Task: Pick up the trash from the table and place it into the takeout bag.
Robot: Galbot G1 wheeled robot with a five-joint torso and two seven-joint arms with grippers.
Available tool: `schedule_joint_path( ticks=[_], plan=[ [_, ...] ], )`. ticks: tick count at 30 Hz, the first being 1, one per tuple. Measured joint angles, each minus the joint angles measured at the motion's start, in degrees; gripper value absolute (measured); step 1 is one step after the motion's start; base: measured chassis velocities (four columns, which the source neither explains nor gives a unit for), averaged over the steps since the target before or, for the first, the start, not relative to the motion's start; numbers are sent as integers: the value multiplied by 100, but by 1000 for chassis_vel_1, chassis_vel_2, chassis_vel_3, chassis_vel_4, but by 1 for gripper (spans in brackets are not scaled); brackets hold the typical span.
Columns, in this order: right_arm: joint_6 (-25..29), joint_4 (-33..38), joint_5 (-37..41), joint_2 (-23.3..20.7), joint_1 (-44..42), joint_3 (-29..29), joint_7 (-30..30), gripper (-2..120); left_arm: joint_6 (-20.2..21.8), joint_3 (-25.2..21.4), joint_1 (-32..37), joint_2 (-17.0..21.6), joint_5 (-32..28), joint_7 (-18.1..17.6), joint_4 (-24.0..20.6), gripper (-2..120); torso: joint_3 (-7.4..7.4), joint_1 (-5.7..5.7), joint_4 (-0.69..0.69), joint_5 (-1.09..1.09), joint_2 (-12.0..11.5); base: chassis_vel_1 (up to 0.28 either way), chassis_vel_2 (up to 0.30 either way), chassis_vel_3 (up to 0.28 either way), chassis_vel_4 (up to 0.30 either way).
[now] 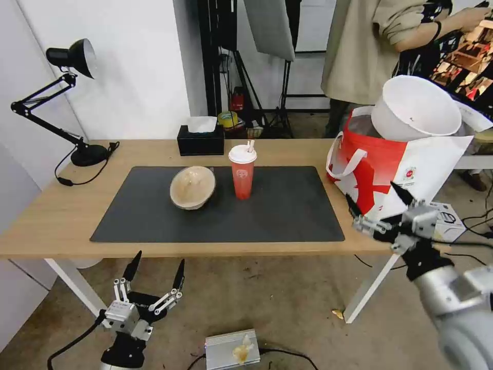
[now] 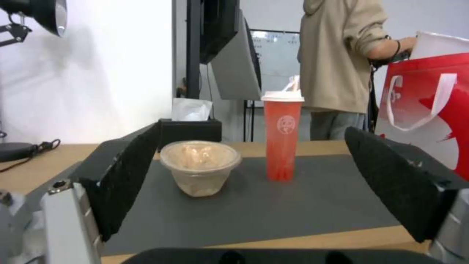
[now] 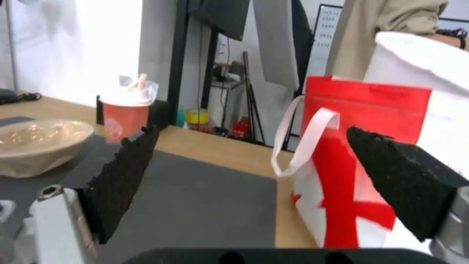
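Note:
On the table (image 1: pixel 61 216), a beige translucent bowl (image 1: pixel 192 186) (image 2: pixel 200 165) (image 3: pixel 34 145) stands upright on the dark mat (image 1: pixel 277 210). A red cup with a white lid (image 1: pixel 242 172) (image 2: pixel 282 135) (image 3: pixel 126 113) stands upright just to its right. The red-and-white takeout bag (image 1: pixel 377 172) (image 3: pixel 357 154) (image 2: pixel 430 110) stands at the table's right end, and a large white bowl (image 1: pixel 416 108) (image 3: pixel 425 77) sticks out of its top, tilted. My right gripper (image 1: pixel 377 199) (image 3: pixel 253 130) hangs open just in front of the bag. In front of the table's front edge, my left gripper (image 1: pixel 159 262) (image 2: pixel 253 129) is open and faces the bowl and cup.
A black tissue box (image 1: pixel 201 139) stands behind the cup. A black desk lamp (image 1: pixel 72 103) with its cable occupies the back left corner. On the floor lie a silver box (image 1: pixel 231 349) in front of the table's center and a white carton (image 1: pixel 444 221) beside the right table leg.

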Motion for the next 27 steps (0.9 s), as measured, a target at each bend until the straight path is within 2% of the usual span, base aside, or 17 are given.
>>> schedule_joint_path(
  ticks=[4,14,19,27],
  plan=[
    [166,76,-330,423,-278,-136,-129,97,0,66,0,1,-6,1,-14,100,0,0,1,0,0,0,0,0,0],
    [393,136,-795,914,-609,-400,-387,96,20,58,-22,62,-111,1,0,100,0,0,0,0,0,0,0,0,0],
    [442,100,-933,1028,-645,-500,-434,96,36,-3,-56,94,-192,9,22,100,0,0,0,0,0,0,0,0,0],
    [455,58,-977,959,-621,-498,-474,96,119,-56,-137,93,-233,29,34,100,0,0,0,1,0,0,0,0,0]
  ],
)
